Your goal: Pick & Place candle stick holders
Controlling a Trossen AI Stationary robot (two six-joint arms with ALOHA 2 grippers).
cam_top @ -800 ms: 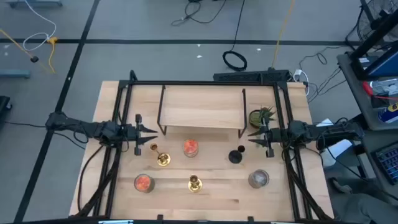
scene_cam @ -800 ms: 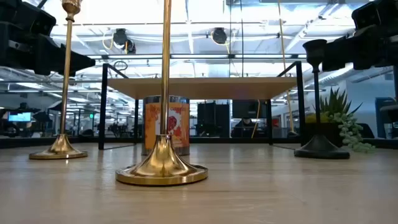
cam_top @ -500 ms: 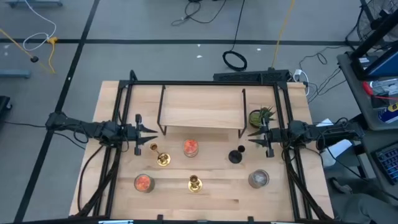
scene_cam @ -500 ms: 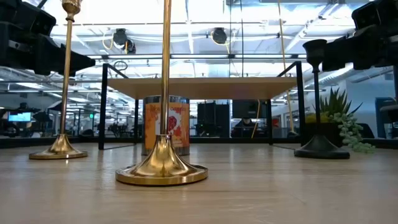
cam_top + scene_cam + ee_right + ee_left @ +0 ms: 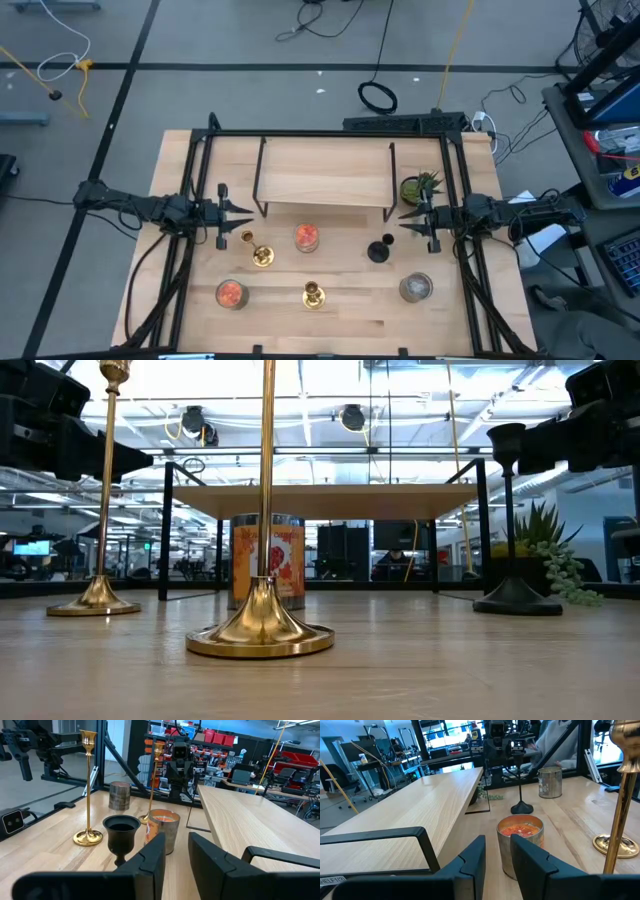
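Three candle stick holders stand upright on their round bases on the wooden table. One gold holder stands near my left gripper and another near the front edge. The black one stands near my right gripper. My left gripper hovers at the table's left, open and empty, its fingers pointing right. My right gripper hovers at the table's right, open and empty, pointing left, with the black holder's cup just ahead of it.
A raised wooden shelf on black legs stands at the back centre. Orange jar candles and a grey jar candle stand among the holders. A small green plant stands at the back right. A black frame borders the table.
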